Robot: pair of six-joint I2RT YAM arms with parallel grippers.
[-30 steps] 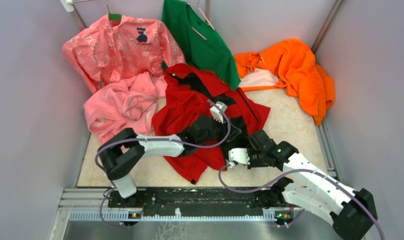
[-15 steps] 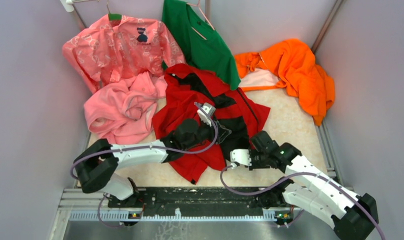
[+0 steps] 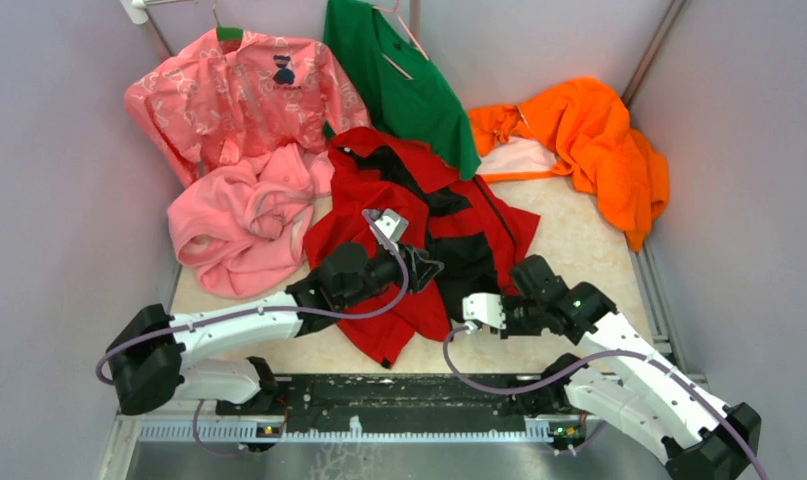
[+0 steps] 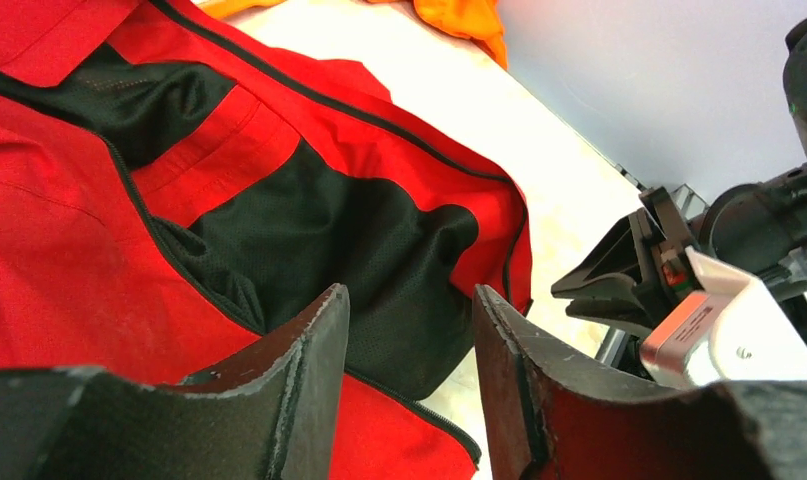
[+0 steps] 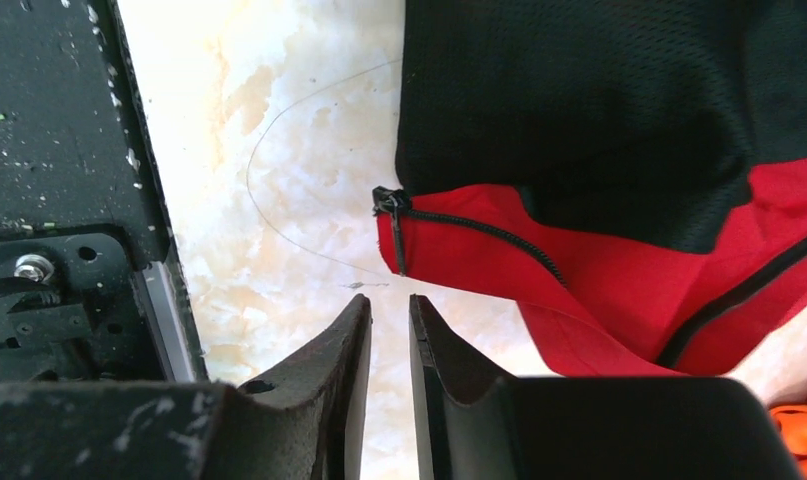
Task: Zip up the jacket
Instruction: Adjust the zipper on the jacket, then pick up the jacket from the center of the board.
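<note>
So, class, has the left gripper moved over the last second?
Yes. The left gripper has shifted left across the jacket, away from the orange garment.

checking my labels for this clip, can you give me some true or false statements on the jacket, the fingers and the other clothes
1. The jacket lies unzipped, its dark lining showing. True.
2. The right fingers clamp the zipper end. False: the zipper end lies on the table just beyond them, and nothing is between them.
3. The left fingers stand apart above the jacket, holding nothing. True.
4. The orange garment lies on top of the jacket. False: it is heaped in the far right corner.
5. A green shirt hangs at the back. True.
</note>
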